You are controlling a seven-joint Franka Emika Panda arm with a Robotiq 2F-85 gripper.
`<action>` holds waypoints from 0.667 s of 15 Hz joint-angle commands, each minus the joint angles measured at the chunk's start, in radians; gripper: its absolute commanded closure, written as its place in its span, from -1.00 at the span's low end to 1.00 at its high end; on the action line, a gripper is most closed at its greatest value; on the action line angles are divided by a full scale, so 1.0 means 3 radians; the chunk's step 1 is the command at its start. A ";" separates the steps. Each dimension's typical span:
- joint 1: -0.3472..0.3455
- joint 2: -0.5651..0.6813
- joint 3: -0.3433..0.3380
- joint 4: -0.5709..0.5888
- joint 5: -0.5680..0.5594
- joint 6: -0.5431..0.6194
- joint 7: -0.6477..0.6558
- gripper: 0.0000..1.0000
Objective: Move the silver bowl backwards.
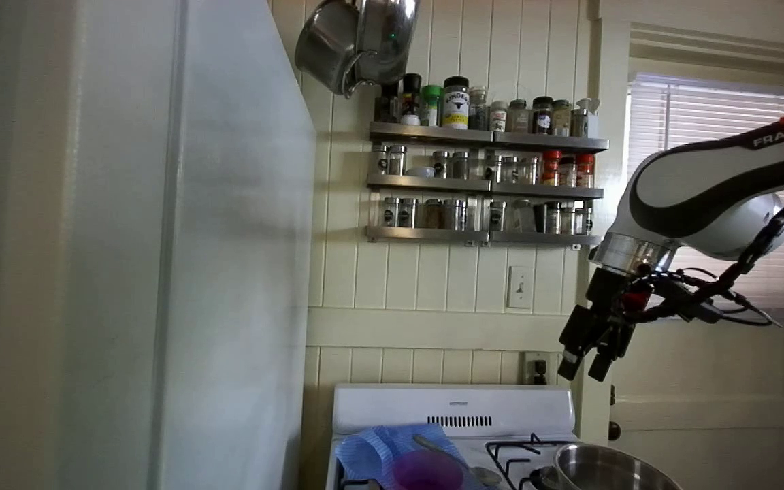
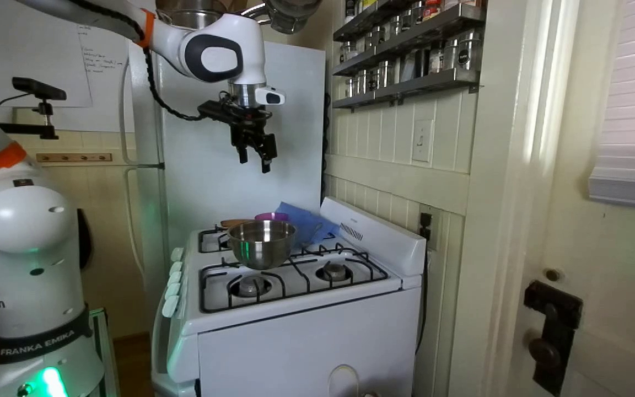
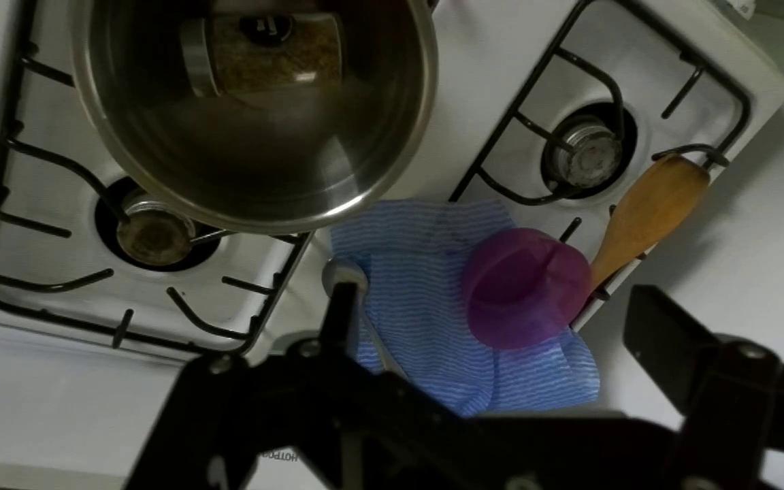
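The silver bowl [image 2: 262, 251] stands upright on the stove grates in an exterior view. It is cut off at the bottom edge in an exterior view [image 1: 613, 469] and at the top edge in the wrist view [image 3: 263, 177]. A jar with a metal lid [image 3: 269, 54] lies on its side inside it. My gripper is open and empty, high above the stove, in both exterior views [image 1: 583, 371] [image 2: 254, 161]. In the wrist view its fingers [image 3: 494, 306] are wide apart over the blue cloth, and the bowl lies off to one side, untouched.
A purple bowl [image 3: 525, 289] and a metal spoon [image 3: 344, 275] lie on a blue cloth [image 3: 419, 306]. A wooden spoon [image 3: 657, 204] is beside them. The stove's back panel [image 2: 372, 231], the fridge [image 2: 290, 182], spice shelves [image 1: 433, 180] and hanging pots [image 1: 358, 44] surround the stove.
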 commanded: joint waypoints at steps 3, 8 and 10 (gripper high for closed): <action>-0.0205 -0.0154 0.0051 -0.0149 -0.0439 -0.0319 -0.0137 -1.00; -0.0201 -0.0316 -0.0165 -0.0504 -0.0141 -0.0106 -0.0288 -1.00; -0.0218 -0.0176 -0.0120 -0.0352 -0.0222 -0.0196 -0.0261 -1.00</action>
